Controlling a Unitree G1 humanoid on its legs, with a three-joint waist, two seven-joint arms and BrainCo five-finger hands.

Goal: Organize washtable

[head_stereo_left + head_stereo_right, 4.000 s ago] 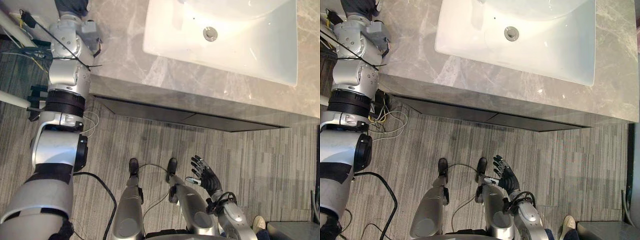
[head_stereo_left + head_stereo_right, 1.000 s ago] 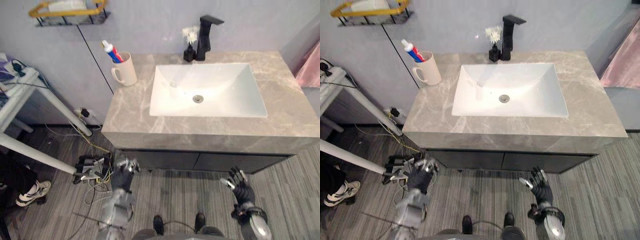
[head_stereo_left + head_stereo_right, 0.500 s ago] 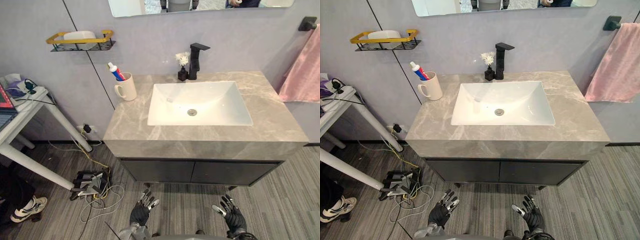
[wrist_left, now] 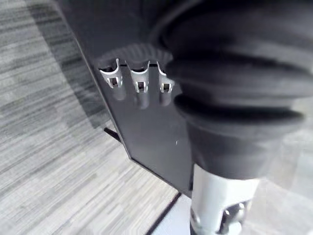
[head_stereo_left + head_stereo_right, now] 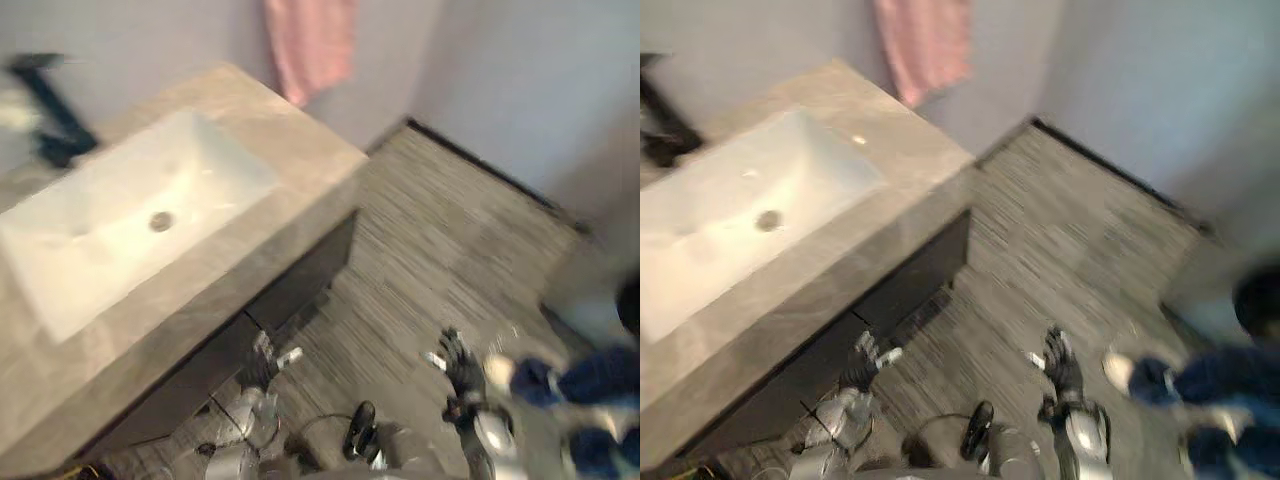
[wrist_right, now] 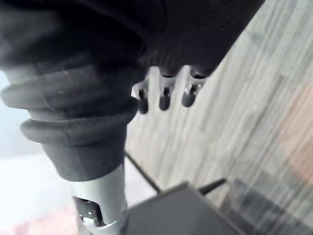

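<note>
Grey marble bench (image 5: pixel 300 140) with a white rectangular sink (image 5: pixel 120 210) sits up-left in both eye views. A black tap (image 5: pixel 45 110) is at its far edge and a pink towel (image 5: pixel 310 45) is on the wall behind. My left hand (image 5: pixel 262 365) and right hand (image 5: pixel 462 372) hang low over the grey striped floor (image 5: pixel 430 230), off the bench, fingers straight and apart, holding nothing. Left wrist view adds the dark cabinet front (image 4: pixel 146 137) just past my fingers (image 4: pixel 139 85); right wrist view gives floor instead. Person in blue (image 5: pixel 590 385) at right.
</note>
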